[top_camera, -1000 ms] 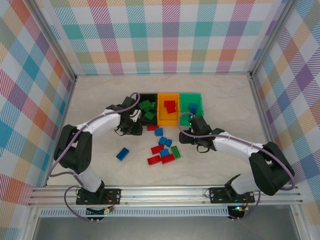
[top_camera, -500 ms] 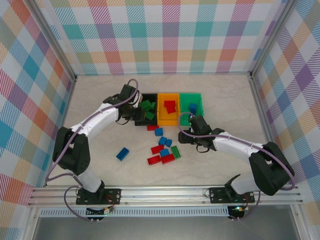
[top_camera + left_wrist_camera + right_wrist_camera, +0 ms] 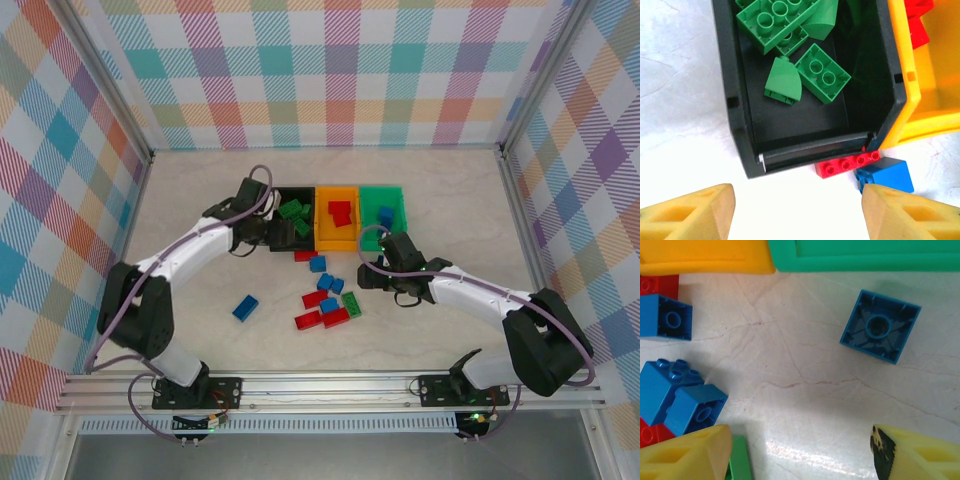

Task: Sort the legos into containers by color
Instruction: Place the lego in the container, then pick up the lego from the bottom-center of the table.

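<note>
The three joined containers stand mid-table: black bin point(image 3: 283, 243), orange bin point(image 3: 322, 218) and green bin point(image 3: 399, 207). Several green legos point(image 3: 821, 73) lie in the black bin point(image 3: 735, 100). Red legos point(image 3: 340, 212) are in the orange bin and a blue one point(image 3: 385, 215) in the green. My left gripper point(image 3: 274, 234) point(image 3: 797, 215) hangs open and empty just in front of the black bin. My right gripper point(image 3: 373, 272) point(image 3: 800, 455) is open over bare table, short of an upside-down blue lego point(image 3: 880, 326).
Loose red, blue and green legos point(image 3: 328, 300) cluster in front of the bins. A red lego point(image 3: 847, 164) and a blue one point(image 3: 885, 175) lie against the black bin's near wall. A lone blue lego point(image 3: 245, 307) sits to the left. Checkered walls surround the table.
My left gripper moved from the table up to the black bin, then opened and drew back slightly. The right arm has barely moved.
</note>
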Available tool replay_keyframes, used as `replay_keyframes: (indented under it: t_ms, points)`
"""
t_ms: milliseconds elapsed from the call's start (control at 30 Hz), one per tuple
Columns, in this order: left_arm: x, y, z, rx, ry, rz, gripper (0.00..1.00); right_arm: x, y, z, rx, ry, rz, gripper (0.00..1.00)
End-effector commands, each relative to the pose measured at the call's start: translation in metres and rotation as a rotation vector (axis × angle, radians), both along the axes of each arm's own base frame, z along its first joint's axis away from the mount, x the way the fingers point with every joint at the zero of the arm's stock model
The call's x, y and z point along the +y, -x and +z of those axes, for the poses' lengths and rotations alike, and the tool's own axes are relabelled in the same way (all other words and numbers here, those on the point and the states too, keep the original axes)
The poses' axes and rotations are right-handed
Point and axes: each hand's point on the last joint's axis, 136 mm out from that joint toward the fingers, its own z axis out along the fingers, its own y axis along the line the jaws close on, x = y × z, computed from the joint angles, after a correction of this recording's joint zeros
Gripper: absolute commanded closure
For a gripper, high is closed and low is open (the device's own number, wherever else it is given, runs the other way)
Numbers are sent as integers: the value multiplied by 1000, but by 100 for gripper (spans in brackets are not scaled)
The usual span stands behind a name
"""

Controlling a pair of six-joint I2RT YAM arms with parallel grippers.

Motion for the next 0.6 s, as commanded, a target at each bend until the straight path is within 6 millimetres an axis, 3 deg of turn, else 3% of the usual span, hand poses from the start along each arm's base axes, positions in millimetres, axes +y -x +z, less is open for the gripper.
replay_keyframes:
  t_ms: [0,333,567]
  points:
    - [7,3,8,-82,33,36,33,10,14,4,58,-46,62,26]
    - [22,35,-16,-139,90,91,33,33,70,-11,187,-14,224,28]
    - [24,41,-23,-122,90,93,33,54,69,-19,177,35,264,30]
